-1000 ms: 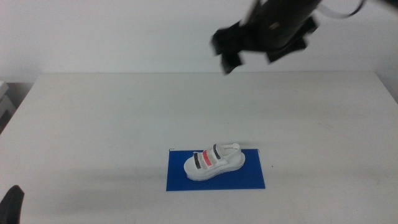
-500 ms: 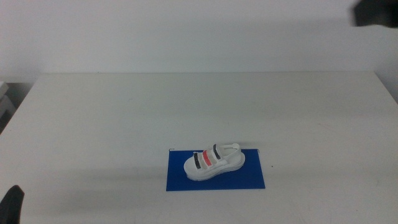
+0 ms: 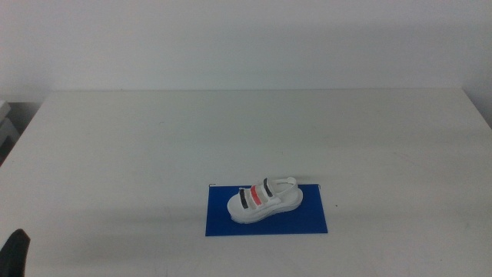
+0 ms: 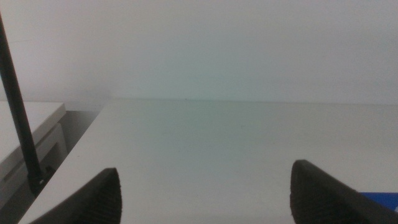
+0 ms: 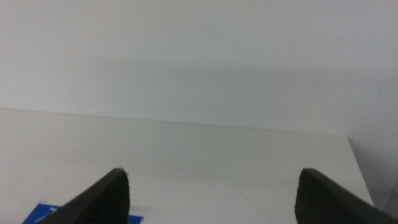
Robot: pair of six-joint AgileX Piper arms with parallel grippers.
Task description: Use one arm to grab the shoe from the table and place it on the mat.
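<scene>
A: What is to be noted, beginning with the largest thing?

B: The table (image 3: 138,146) fills most of the middle view, white and bare. In the lower centre of that frame the mat (image 3: 311,219) is laid flat, and the shoe (image 3: 264,201) is set upright on it, well inside its edges, toe toward the left of the frame.

A: And what has been altered in the last second?

B: A second ago the right arm was seen blurred at the upper centre of the frame; half a second ago only a dark corner of it was left at the upper right. Now it is gone from the middle view altogether. The shoe and mat are unmoved across all three pictures. The placing is judged complete, with the arm drawn back.

A: How are the grippers found?

B: The right gripper (image 5: 211,199) is seen in its wrist view with jaws spread wide and nothing between them, a sliver of blue mat beside one jaw. The left gripper (image 4: 202,196) is likewise spread and empty; a dark tip of it is shown at the lower left corner of the middle view.

A: Is any writing legible?

B: None can be read; no brand or label is shown.
</scene>
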